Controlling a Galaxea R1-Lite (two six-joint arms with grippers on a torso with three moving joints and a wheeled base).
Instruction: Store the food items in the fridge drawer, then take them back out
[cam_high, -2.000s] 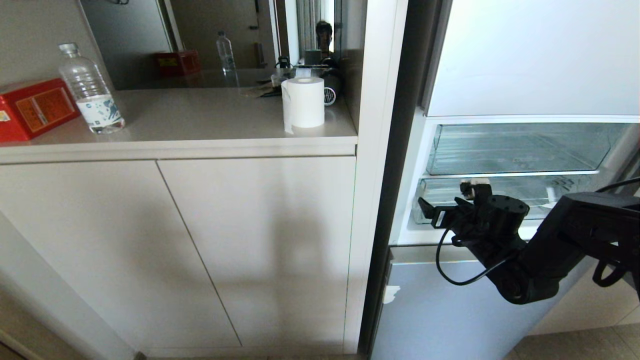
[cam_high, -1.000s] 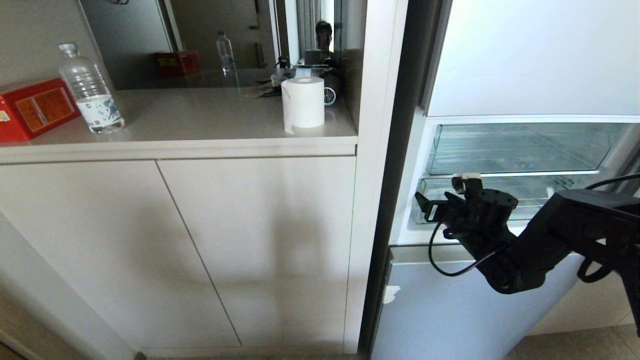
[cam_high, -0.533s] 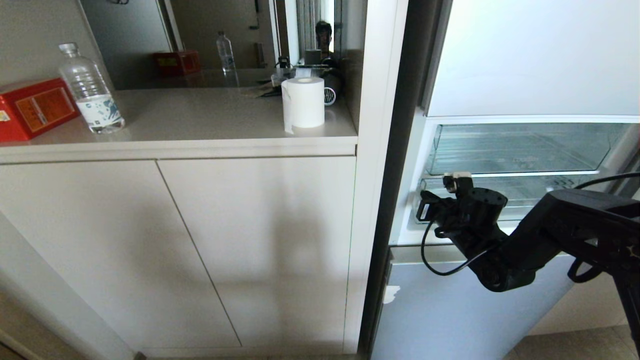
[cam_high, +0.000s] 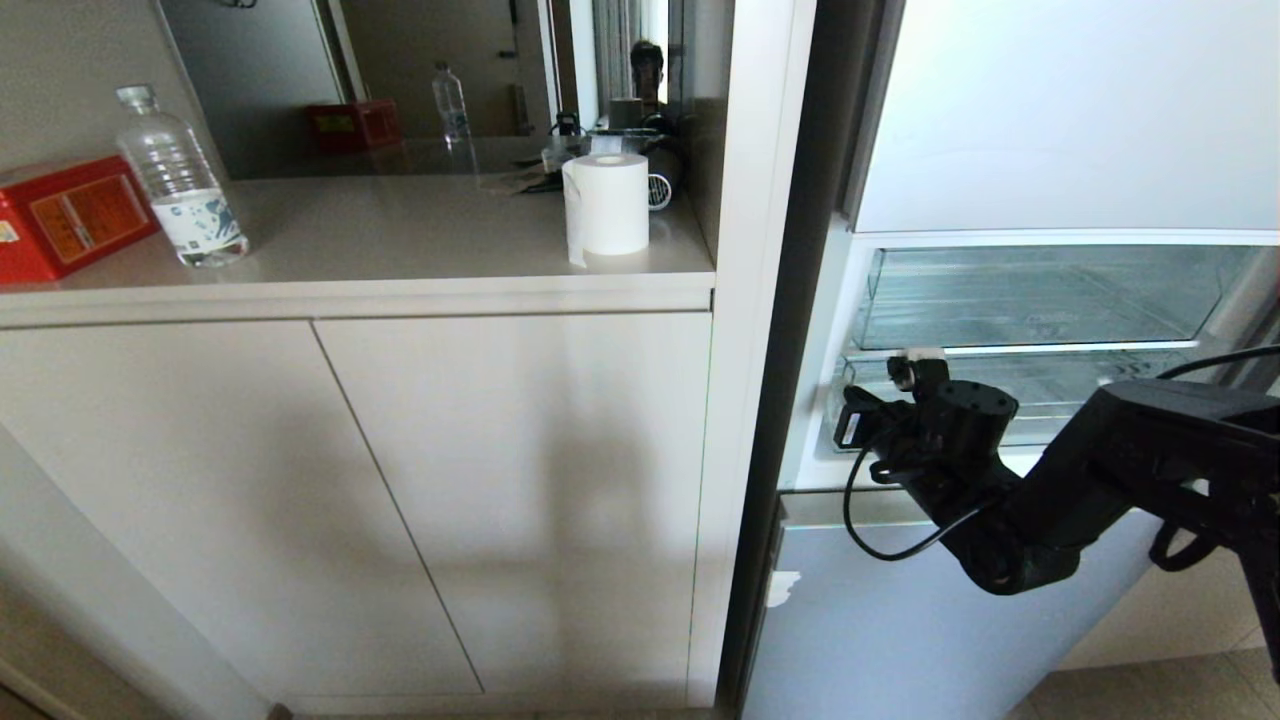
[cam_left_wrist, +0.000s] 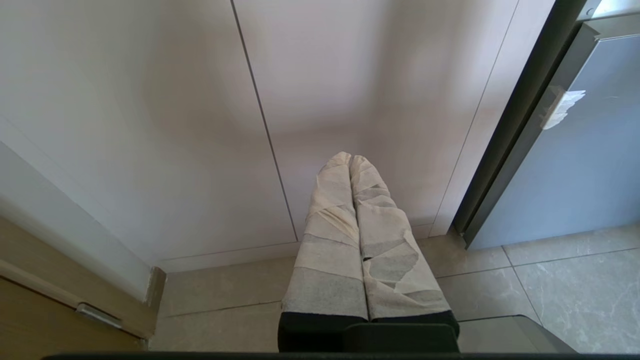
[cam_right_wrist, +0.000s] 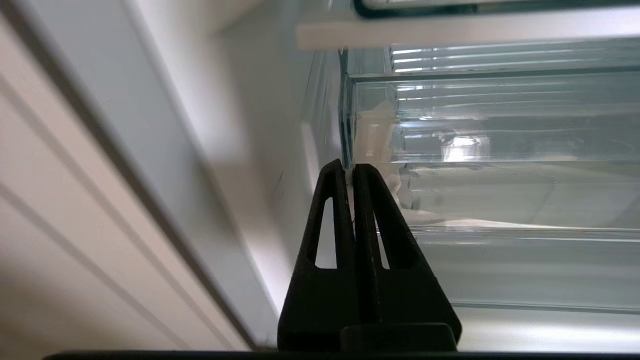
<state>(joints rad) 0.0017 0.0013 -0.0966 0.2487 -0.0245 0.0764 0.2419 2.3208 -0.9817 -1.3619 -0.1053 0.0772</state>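
The fridge (cam_high: 1000, 600) stood at three o'clock of the worktop (cam_high: 400, 240), its middle compartment open. The fridge drawer (cam_high: 1060, 395) sat low inside, pushed in, with no food visible. The right tool (cam_high: 850, 425), pressed narrow, was at the drawer's nine o'clock corner, seemingly pinching its lip. Next comes a straight pull outward. The left tool (cam_left_wrist: 350, 165) hung closed, idle.

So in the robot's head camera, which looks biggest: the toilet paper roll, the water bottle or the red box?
1. red box, though the picture's edge cuts it off
2. water bottle
3. toilet paper roll

Bottle and roll look close; the roll stands about as far back.
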